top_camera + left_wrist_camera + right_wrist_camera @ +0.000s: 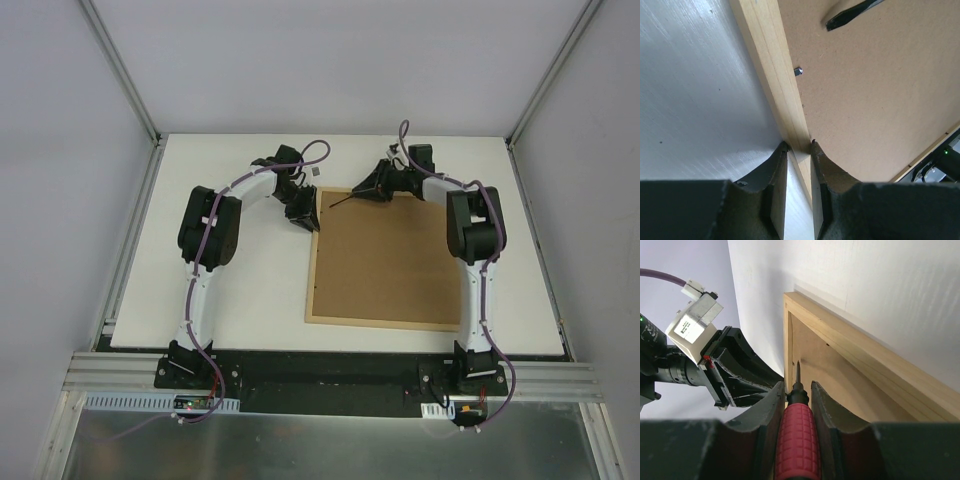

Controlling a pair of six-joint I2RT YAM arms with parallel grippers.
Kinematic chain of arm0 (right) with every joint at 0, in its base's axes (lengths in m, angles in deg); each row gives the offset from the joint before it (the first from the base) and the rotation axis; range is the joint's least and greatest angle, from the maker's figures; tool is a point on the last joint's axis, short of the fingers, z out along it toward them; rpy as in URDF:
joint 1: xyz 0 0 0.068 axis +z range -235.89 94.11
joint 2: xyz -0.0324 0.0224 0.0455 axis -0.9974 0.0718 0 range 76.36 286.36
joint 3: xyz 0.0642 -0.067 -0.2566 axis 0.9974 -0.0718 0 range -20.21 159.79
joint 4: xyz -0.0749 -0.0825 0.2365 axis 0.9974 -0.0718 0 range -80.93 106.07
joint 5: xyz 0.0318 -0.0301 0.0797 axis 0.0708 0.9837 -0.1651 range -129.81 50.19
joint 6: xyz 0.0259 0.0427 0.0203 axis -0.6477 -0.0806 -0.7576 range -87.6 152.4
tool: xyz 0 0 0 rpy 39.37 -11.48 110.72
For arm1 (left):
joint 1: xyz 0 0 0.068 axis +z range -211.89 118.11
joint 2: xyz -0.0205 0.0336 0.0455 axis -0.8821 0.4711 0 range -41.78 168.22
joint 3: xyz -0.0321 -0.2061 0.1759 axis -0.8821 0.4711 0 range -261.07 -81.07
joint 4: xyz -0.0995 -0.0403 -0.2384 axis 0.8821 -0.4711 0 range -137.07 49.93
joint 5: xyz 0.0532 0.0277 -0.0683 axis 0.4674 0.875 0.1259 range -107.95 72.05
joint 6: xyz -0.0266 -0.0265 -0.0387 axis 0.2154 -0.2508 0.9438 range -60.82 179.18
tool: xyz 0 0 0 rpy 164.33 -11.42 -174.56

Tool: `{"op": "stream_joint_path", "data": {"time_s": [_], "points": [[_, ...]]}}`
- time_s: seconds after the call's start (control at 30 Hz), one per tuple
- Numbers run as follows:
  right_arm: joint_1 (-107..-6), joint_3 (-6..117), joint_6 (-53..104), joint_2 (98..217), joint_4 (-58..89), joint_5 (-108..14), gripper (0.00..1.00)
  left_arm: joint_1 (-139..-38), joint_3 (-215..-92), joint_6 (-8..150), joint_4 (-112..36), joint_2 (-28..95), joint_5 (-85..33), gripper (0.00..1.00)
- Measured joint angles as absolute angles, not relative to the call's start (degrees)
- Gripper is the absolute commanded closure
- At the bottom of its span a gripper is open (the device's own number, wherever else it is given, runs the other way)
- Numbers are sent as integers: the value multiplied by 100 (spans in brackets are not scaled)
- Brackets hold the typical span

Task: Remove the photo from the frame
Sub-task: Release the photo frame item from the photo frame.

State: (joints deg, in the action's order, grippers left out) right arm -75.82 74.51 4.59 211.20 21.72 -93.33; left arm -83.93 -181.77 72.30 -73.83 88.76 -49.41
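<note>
The frame [774, 75] has a rail of pale, smooth bare wood, and its back board [875, 105] is matt brown fibreboard, finely speckled. A small pin [798, 71] is shiny metal. The table [695, 100] is white with a faint brushed sheen. The screwdriver [797, 440] has a red ribbed handle. The fingers [765, 435] of the right gripper [797, 389] look like matt black plastic.

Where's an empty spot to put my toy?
Bare table left of the frame, up to the left arm, and along the far edge. Crowded at the frame's far-left corner: left gripper, right gripper, screwdriver.
</note>
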Motion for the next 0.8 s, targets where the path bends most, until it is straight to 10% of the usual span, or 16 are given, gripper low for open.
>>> {"op": "stream_joint_path", "data": {"time_s": [0.8], "points": [[-7409,7426,448,21120,2371,-9403,100,-8391,-18162,7234,-7416,8861,-4941,92]]}}
